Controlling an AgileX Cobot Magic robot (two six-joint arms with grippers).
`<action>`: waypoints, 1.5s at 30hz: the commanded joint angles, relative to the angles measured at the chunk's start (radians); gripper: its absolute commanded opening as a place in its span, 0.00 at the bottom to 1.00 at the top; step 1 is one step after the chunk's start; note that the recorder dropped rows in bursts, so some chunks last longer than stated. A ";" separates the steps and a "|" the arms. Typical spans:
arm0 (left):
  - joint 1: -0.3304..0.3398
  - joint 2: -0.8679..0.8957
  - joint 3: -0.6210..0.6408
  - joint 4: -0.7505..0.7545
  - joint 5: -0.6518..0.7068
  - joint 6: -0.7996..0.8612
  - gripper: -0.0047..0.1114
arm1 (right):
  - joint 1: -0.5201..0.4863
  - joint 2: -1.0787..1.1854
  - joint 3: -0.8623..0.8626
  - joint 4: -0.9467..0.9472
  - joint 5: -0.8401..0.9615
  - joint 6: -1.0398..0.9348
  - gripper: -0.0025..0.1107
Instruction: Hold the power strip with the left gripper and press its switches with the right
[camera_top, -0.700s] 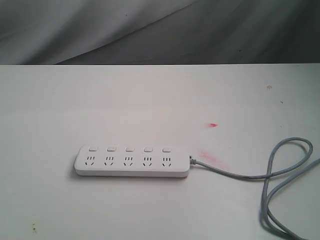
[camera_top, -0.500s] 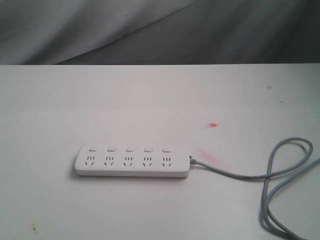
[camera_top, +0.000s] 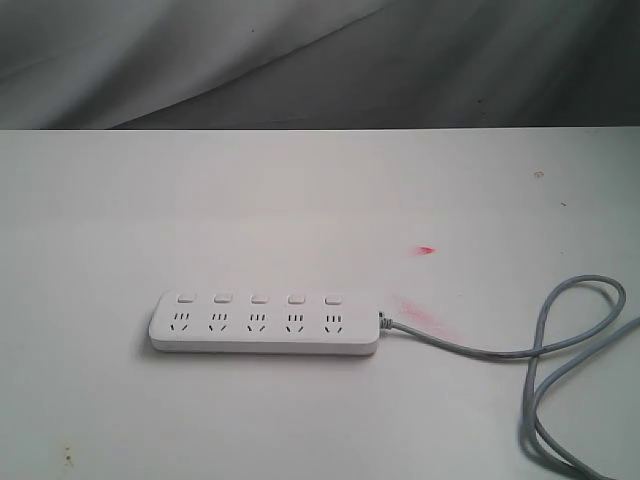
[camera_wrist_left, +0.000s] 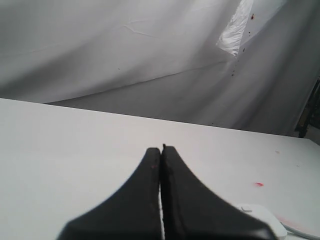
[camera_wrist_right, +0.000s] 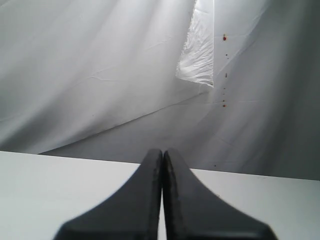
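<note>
While the power strip (camera_top: 264, 322) lies flat on the white counter (camera_top: 300, 200), its long axis crosswise in the exterior view and its cord (camera_top: 560, 350) trailing right, both empty hands are clenched, and only the left hand (camera_wrist_left: 161, 150) glimpses its rounded end.

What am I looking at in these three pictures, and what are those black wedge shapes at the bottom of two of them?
It is a two-armed robot at a white table. One picture comes from a camera off the arms; it shows a white power strip with five switches and a grey cord looping away. The other two come from cameras on each wrist. The black wedges are the left gripper and the right gripper, each with its fingers pressed together, holding nothing. A rounded end of the strip peeks into the left wrist picture.
</note>
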 joint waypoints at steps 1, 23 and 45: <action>-0.003 -0.004 0.005 0.017 -0.003 -0.009 0.04 | -0.006 -0.006 0.003 0.001 -0.001 0.000 0.02; -0.003 -0.004 0.005 -0.073 -0.089 -0.036 0.04 | -0.006 -0.006 0.003 0.001 -0.001 0.000 0.02; -0.003 0.782 -0.742 -0.079 0.683 0.804 0.04 | -0.006 -0.006 0.003 0.001 -0.001 0.000 0.02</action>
